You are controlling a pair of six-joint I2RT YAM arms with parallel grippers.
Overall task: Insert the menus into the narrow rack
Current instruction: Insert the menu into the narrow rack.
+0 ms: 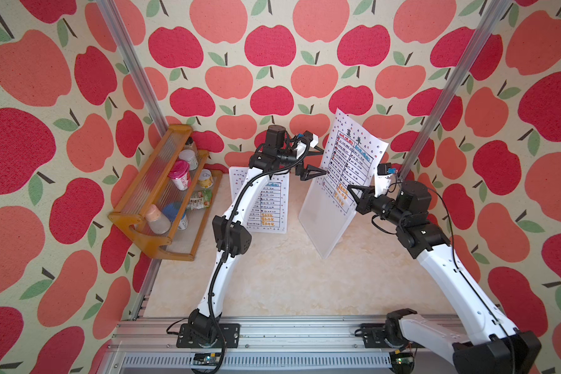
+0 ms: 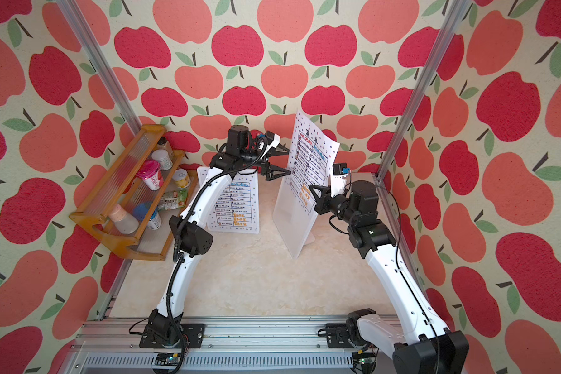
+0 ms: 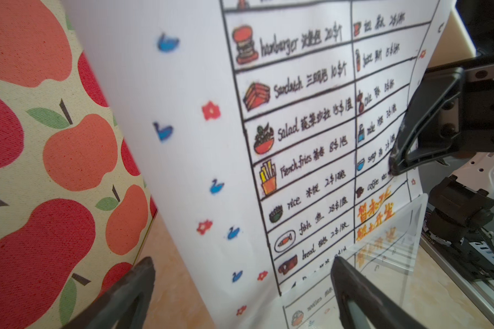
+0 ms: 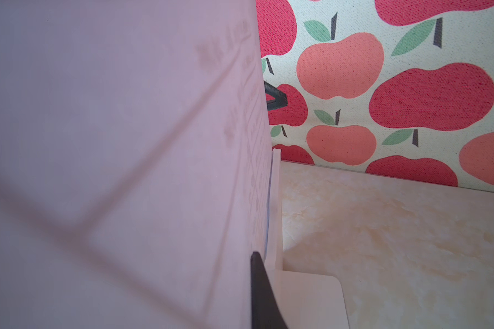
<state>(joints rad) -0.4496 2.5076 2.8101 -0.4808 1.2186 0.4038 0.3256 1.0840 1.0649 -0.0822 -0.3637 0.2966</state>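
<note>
One menu [image 1: 350, 152] [image 2: 308, 152] stands upright, its lower part down in the clear narrow rack [image 1: 321, 223] [image 2: 292, 226] at mid-table. My right gripper [image 1: 353, 191] [image 2: 313, 189] is shut on this sheet's right edge, above the rack. The left wrist view shows the printed face [image 3: 297, 128] with that gripper's finger [image 3: 411, 136] on it. In the right wrist view the sheet's back [image 4: 126, 142] hides one finger. My left gripper [image 1: 319, 161] [image 2: 284, 160] [image 3: 244, 262] is open, facing the sheet's left side. A second menu [image 1: 269, 207] [image 2: 237, 207] stands upright behind the left arm.
A wooden shelf [image 1: 136, 223] holding cups, bottles and a can stands against the left wall. Aluminium posts [image 1: 441, 107] rise at both back corners, and a metal rail [image 1: 289, 333] runs along the front. Apple-print walls close in three sides.
</note>
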